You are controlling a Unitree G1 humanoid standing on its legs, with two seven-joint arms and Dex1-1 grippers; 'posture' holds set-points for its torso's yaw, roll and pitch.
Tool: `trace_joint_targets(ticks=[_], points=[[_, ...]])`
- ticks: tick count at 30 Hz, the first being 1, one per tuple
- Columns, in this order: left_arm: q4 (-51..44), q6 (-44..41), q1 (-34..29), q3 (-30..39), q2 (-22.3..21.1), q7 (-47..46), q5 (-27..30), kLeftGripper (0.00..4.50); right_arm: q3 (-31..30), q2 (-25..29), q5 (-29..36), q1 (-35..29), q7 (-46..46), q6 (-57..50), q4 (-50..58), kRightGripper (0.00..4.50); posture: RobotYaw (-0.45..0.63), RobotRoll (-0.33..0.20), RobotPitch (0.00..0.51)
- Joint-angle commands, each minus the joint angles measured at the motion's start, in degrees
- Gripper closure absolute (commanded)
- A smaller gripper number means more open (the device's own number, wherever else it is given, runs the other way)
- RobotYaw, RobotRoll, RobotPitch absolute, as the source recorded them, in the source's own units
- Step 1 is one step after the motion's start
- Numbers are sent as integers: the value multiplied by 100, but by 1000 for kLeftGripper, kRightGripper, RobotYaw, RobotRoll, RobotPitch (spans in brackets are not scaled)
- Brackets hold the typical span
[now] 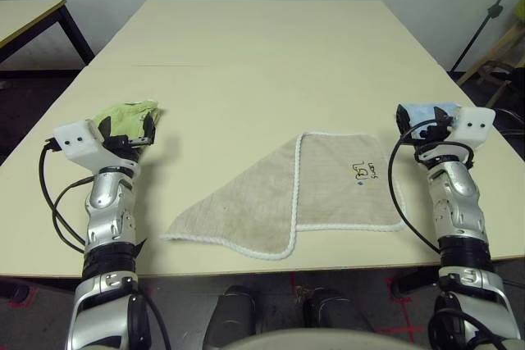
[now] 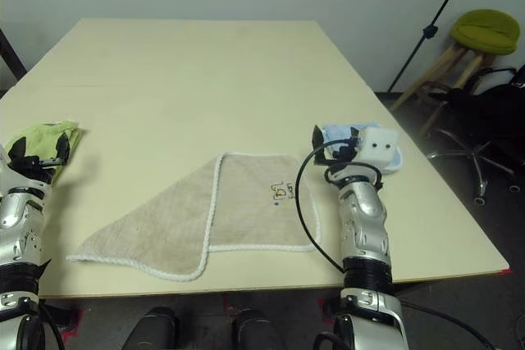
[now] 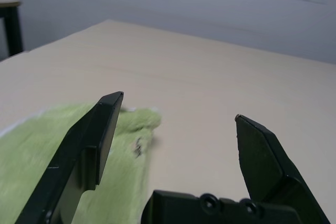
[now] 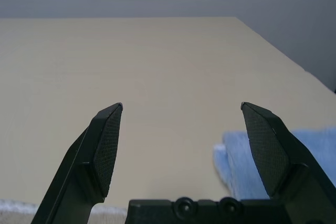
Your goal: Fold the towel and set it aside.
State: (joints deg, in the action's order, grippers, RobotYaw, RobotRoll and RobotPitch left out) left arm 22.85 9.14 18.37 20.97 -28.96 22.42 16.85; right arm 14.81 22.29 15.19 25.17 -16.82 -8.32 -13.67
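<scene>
The left claw, a white-bodied gripper with two black fingers [image 3: 179, 129], stands wide apart with nothing between its tips, by the lime-green terry cloth [image 1: 135, 112] towards the table's left edge. The right claw, its black-fingered twin [image 4: 181, 106], is likewise spread and empty, by the folded light-blue cloth [image 2: 389, 159] near the right edge. Between the two arms, close to the front edge of the cream-topped table [image 1: 262, 63], lies the large beige terry towel with white rope-like edging [image 1: 340, 194], gripped by neither. Its right part is a squarish panel with a small dark printed logo [image 1: 362, 171]; its left part tapers to a point towards the table's front left corner, a corded edge running between the two. That may be a part lying doubled over, though how many layers there are is hard to tell from above. As I judge it, the job is at an early stage: the towel has no neat, squared fold, and it has not been set aside. Left to do: bring the pointed side square, fold it up compactly, then move it clear of the working area.
</scene>
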Motion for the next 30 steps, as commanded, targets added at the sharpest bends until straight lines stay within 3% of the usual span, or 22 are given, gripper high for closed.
trace_joint_targets(ticks=[1,5,9,13,18,22,30], points=[[-496,-445,-131,-408,-378,1171,251,14,-333,515,-34,300,-350,-1362,180,0,123,0,42],[-871,-1597,-33,-595,-859,2716,1170,14,-767,1150,0,837,-763,-3198,237,0,128,0,39],[-946,-2341,297,-1139,-1315,4035,1355,14,-1429,1612,-235,1536,-1270,-4365,-400,0,128,0,35],[-998,-2866,531,-1502,-1386,4798,1504,14,-2029,1808,-417,2003,-1828,-4903,-919,0,133,0,28],[-1054,-2718,725,-1977,-1238,5241,1226,14,-2550,1757,-669,2442,-2410,-4901,-1832,0,140,0,25],[-1338,-2862,729,-2265,-1098,5617,1316,14,-2841,1495,-988,2793,-2576,-4566,-2768,0,158,0,23],[-2016,-3071,270,-2536,-923,5705,1370,14,-2825,853,-1502,3290,-2409,-3706,-4551,0,163,0,18]])
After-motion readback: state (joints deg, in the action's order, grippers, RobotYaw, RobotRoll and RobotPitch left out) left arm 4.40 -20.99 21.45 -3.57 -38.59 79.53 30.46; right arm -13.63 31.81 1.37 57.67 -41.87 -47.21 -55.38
